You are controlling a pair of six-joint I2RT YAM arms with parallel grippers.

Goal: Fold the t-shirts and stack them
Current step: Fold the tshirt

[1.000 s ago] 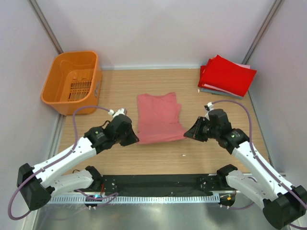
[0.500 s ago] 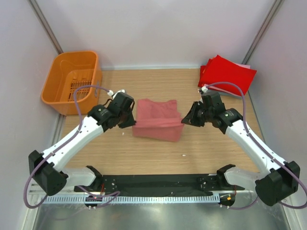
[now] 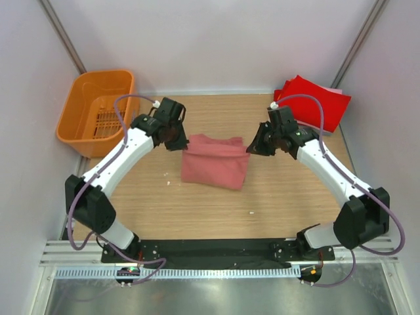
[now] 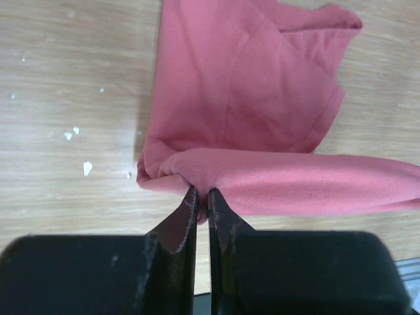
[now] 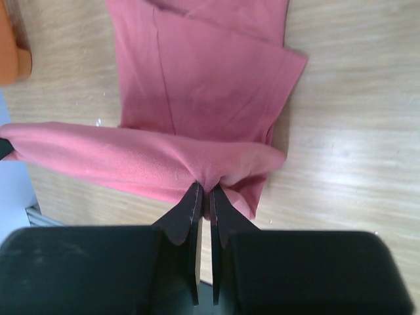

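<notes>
The salmon-pink t-shirt [image 3: 215, 161] lies mid-table, its near edge lifted and carried over towards the far edge. My left gripper [image 3: 182, 142] is shut on its left corner, and the wrist view shows the pinched cloth [image 4: 262, 118] between the fingers [image 4: 187, 216]. My right gripper [image 3: 250, 148] is shut on the right corner, with the cloth [image 5: 197, 92] draped ahead of its fingers [image 5: 223, 216]. A bright red folded shirt [image 3: 310, 102] tops a stack of folded pale shirts [image 3: 338, 90] at the far right.
An orange slotted basket [image 3: 98, 111] stands at the far left. Small white flecks [image 4: 86, 168] lie on the wood left of the shirt. Grey walls close in on both sides and the back.
Both grippers have carried the pink shirt's near edge away from me, over the shirt towards its far edge, folding it in half. Both arms have stretched forward.
</notes>
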